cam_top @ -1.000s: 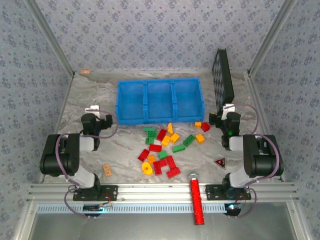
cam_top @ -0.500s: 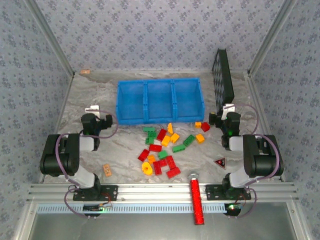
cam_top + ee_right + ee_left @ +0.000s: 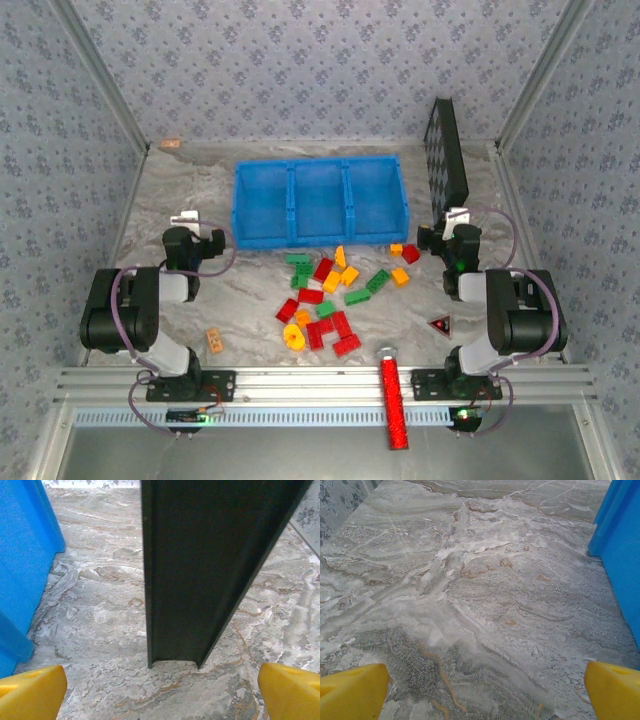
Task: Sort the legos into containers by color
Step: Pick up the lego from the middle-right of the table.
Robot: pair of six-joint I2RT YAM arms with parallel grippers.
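Note:
Several red, green and orange-yellow legos [image 3: 328,295] lie scattered on the marble table in front of the blue tray [image 3: 300,237]. Its three containers hold no bricks. My left gripper [image 3: 187,221] rests left of the tray, open, and its yellow fingertips [image 3: 350,692] stand wide apart over bare table. The tray's wall [image 3: 622,545] is at the right of the left wrist view. My right gripper [image 3: 457,216] sits right of the tray, open with nothing between its yellow fingertips [image 3: 292,690]. It faces the upright black board [image 3: 210,565], with the tray's corner [image 3: 22,555] to its left.
The black board [image 3: 445,160] stands on edge at the back right. A tan block [image 3: 214,340] lies near the left arm's base. A red glittery cylinder [image 3: 393,395] lies across the front rail. A small dark triangular piece [image 3: 439,324] sits by the right arm.

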